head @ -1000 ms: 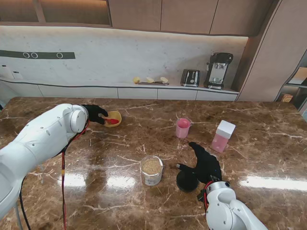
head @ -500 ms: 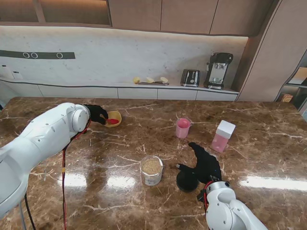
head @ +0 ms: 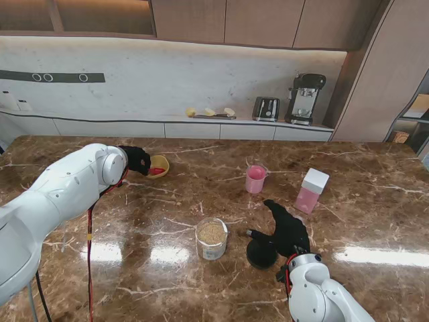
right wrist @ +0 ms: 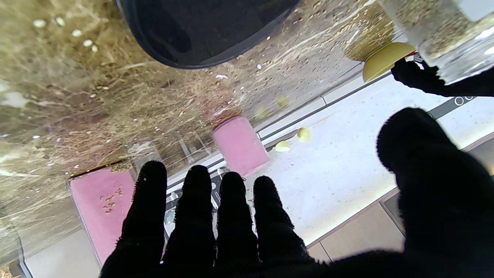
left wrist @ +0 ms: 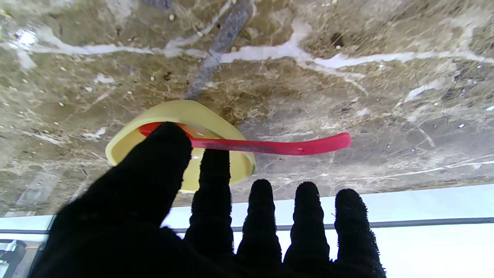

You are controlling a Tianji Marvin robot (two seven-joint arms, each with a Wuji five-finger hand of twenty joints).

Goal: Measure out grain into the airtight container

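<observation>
Half the red spoon behind fingers

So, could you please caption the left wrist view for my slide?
Open left hand reaching over a yellow bowl holding a red spoon.

The right hand, black-gloved with fingers spread, hovers by a black round lid; a pink cup and a pink box stand beyond.

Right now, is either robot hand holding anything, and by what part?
Nothing held. Left robot hand hovers open at the red spoon in the yellow bowl; right robot hand open.
</observation>
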